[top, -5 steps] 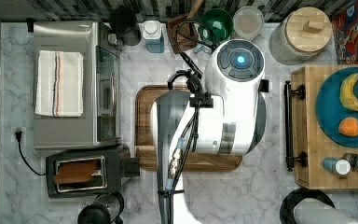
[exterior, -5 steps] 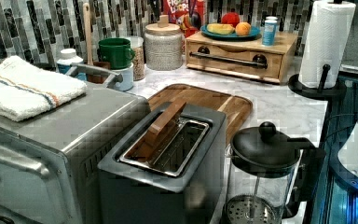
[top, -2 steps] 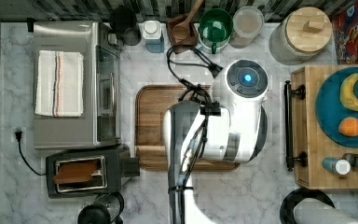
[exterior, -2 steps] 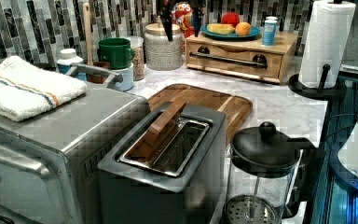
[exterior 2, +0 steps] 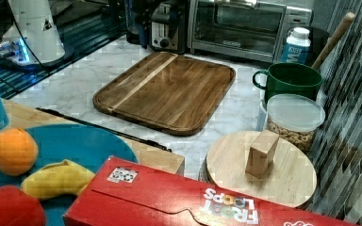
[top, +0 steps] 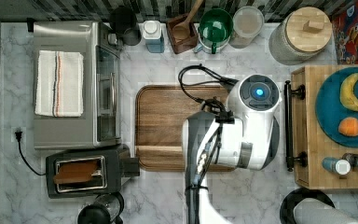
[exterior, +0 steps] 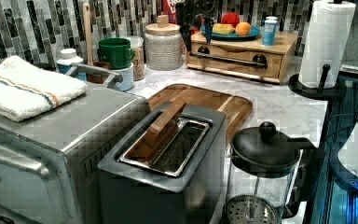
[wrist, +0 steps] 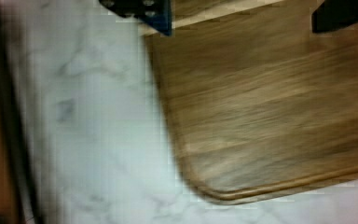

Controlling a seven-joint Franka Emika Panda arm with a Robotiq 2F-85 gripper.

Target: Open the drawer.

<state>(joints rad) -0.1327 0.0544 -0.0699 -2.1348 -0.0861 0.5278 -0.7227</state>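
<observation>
The drawer (exterior: 235, 59) is the light wood front of a box at the left view's far right, standing flush with the box. Its long black bar handle (exterior: 228, 57) sits on two black mounts and runs along the top view's right side as handle (top: 288, 126). My gripper (exterior: 197, 31) hangs open just above the handle's left end in the left view, holding nothing. In the wrist view my gripper (wrist: 237, 23) is over the cutting board's corner, with the black handle (wrist: 9, 130) a short way off across bare marble. My arm (top: 256, 121) covers the board's right part in the top view.
A dark walnut cutting board (top: 177, 126) lies mid-counter. On the drawer box rest a blue plate (top: 345, 135) with fruit and small bottles (top: 335, 165). A paper towel holder (exterior: 324, 44), jar (top: 303, 35), mug (top: 215, 25), toaster (top: 84, 170) and toaster oven (top: 74, 84) ring the counter.
My arm has swung toward the top view's right, from over the board's middle to beside the drawer handle. The gripper has come into the left view above the drawer.
</observation>
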